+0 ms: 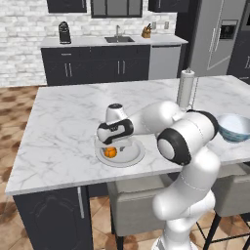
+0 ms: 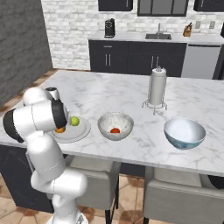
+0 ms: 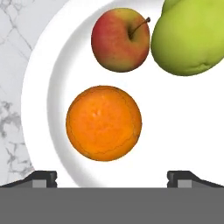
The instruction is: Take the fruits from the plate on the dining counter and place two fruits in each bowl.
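Paper-towel holder (image 2: 156,87), coffee machine (image 2: 109,28)

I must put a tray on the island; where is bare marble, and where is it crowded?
Free: the far half of the counter behind the plate, left of the towel holder. Also between the speckled bowl and blue bowl. Crowded: the near edge, around plate and bowls.

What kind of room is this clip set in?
A simulated home kitchen: a marble-topped dining counter with stools tucked under it, a back counter with a sink and coffee maker, and a steel fridge.
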